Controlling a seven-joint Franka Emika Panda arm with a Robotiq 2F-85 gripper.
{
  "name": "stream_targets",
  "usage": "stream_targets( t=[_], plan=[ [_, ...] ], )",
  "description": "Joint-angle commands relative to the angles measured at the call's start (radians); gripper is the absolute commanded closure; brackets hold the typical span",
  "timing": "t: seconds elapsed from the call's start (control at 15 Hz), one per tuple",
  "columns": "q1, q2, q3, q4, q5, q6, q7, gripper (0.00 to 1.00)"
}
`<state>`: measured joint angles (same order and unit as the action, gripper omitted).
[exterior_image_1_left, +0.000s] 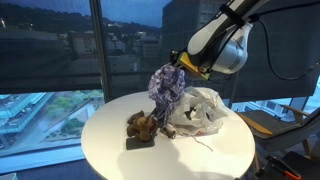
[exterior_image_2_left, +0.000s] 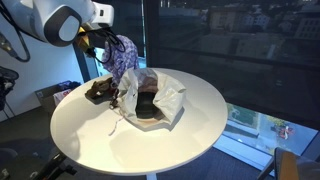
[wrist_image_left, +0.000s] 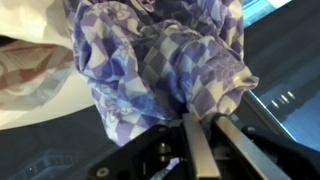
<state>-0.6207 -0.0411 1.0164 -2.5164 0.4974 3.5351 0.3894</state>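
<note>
Checkered cloth (exterior_image_1_left: 167, 85) is held bunched just above the white bag (exterior_image_1_left: 203, 112), gripped between the fingers of the gripper (exterior_image_1_left: 180, 66). Reddish print on the bag is too blurred to be read. A brown toy (exterior_image_1_left: 140, 128) beside the bag is hard to make out.

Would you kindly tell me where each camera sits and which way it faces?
An exterior view: beside the round table, facing the city windows; the arm enters upper right, holding the checkered cloth.
An exterior view: facing dark glass across the white bag; arm and pincer upper left.
Wrist view: on the wrist, looking along the fingers into the cloth.
Shared: all show the cloth.
</note>
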Motion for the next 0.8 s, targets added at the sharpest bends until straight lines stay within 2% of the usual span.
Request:
stream_targets(
  t=[0.0, 0.07, 0.13, 0.2, 0.47, 0.6, 0.67, 0.73],
  plan=[
    [0.227, -0.173, -0.276, -0.046, 0.061, 0.046, 0.055, 0.96],
    [0.136, -0.230, -0.219, -0.072, 0.039, 0.044, 0.101, 0.96],
    [0.165, -0.277, -0.272, -0.090, 0.059, 0.040, 0.097, 0.96],
    [0.165, -0.328, -0.302, -0.110, 0.074, 0.031, 0.100, 0.96],
    [0.129, -0.542, -0.380, -0.207, 0.213, -0.086, -0.006, 0.96],
    [0.109, -0.649, -0.416, -0.259, 0.257, -0.219, -0.068, 0.96],
    [0.082, -0.703, -0.415, -0.289, 0.257, -0.297, -0.075, 0.96],
    [0.022, -0.713, -0.390, -0.250, 0.295, -0.385, -0.126, 0.96]
  ],
)
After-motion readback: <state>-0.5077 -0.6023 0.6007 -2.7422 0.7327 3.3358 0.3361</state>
